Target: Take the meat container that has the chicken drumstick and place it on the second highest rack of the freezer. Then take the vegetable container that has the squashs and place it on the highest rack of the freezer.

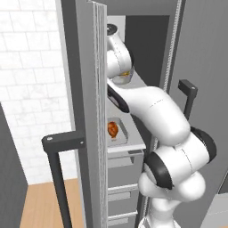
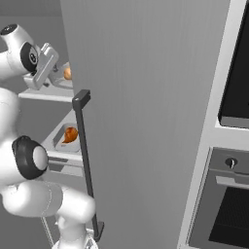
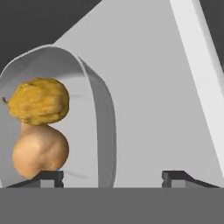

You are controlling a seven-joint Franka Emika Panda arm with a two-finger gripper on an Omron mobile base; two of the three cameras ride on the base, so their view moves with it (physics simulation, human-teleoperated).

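The freezer [image 2: 146, 97] stands open and my arm reaches into it. On its upper pale shelf [image 2: 44, 95] rests a grey container [image 3: 105, 127] holding the yellow-orange squash [image 3: 39, 124], also seen as the squash [image 2: 67, 73]. My gripper [image 3: 113, 177] is open at that container, whose right wall stands between the two spread fingertips [image 3: 52, 177]; it grips nothing. One shelf lower, a second tray [image 2: 61, 143] carries the reddish-brown chicken drumstick [image 2: 71, 134], the same drumstick [image 1: 113, 129] beside my forearm.
The thick freezer door [image 1: 84, 89] with its black bar handle [image 1: 58, 178] stands close on the left. Grey drawers [image 1: 122, 169] sit under the shelves. An oven column [image 2: 228, 194] is to the right, and a white tiled wall [image 1: 31, 89] to the left.
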